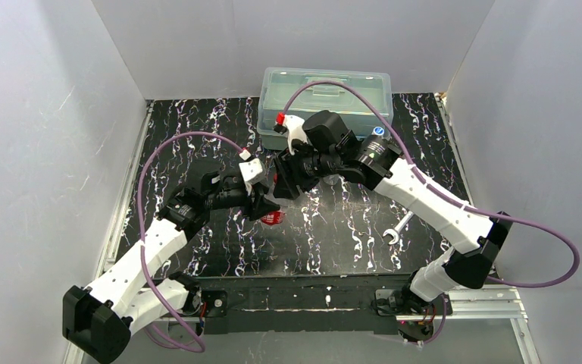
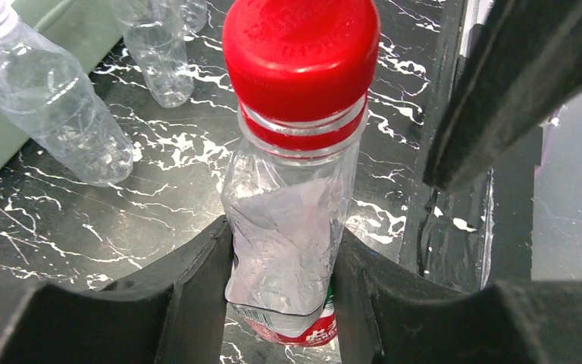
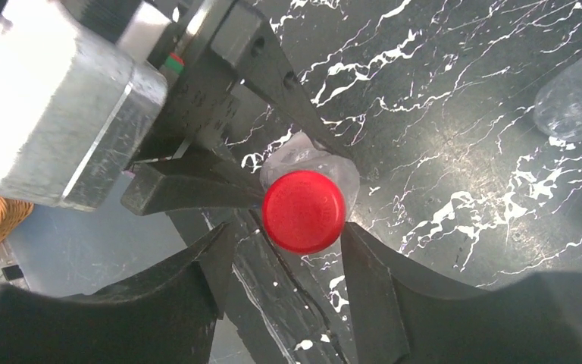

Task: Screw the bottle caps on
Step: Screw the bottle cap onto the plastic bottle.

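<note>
- Because a cap only turns against a neck that is held fast, the left gripper (image 2: pixel 284 258) is clamped on the body of the red-label bottle (image 2: pixel 288 220). It holds the bottle upright above the table (image 1: pixel 348 227), near the middle, between the two arms.
- The fingers pinch low on the body and dent the thin wall. This leaves the neck free above them for the other arm.
- The red cap (image 2: pixel 301 53) sits on the neck and looks level. A strip of clear neck shows between it and the red ring below, so I judge it may not be screwed fully down.
- The right gripper (image 3: pixel 286 231) reaches in from above, its jaws to either side of the cap, probably so that a roll of the wrist would spin the cap about the bottle's own axis.
- Its jaws are parted: one finger looks to meet the cap's edge, while the other stands off with a gap. The cap is therefore not gripped, and any further turn calls for the jaws to close on it first.
- Three other bottles (image 2: pixel 53 98) wait beside the box (image 1: pixel 326 91), clear of the arms' working spot. One shows a white cap; whether they stand or lie I cannot tell.
</note>
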Robot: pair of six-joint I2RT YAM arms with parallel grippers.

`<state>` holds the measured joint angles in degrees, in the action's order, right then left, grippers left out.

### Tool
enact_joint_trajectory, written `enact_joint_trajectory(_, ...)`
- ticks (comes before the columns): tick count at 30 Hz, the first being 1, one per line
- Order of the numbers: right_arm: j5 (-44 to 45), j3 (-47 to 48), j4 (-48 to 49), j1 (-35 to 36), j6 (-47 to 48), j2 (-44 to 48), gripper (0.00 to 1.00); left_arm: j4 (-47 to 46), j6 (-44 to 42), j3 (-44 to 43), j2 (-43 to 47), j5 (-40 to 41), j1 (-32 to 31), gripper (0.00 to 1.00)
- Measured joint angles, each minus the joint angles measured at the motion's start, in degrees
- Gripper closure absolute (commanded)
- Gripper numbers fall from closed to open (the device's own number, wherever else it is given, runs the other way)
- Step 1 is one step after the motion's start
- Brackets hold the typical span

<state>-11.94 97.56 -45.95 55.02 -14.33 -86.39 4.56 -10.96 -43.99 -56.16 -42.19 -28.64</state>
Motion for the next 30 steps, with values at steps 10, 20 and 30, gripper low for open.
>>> enact_joint_trajectory(10,0.02,-1.22,0.33,0.66,-0.37,0.76,0.23,-1.57,-0.04,0.00,0.92,1.81,0.02,1.00)
enact_joint_trajectory(20,1.53,-1.84,0.28,0.66,-0.20,3.72,0.12,-1.57,-0.22,0.00,1.73,3.21,0.02,1.00)
enact_joint_trajectory(30,4.83,2.56,-2.47,0.66,2.01,5.68,0.28,-0.46,-0.81,0.00,1.84,2.32,0.00,1.00)
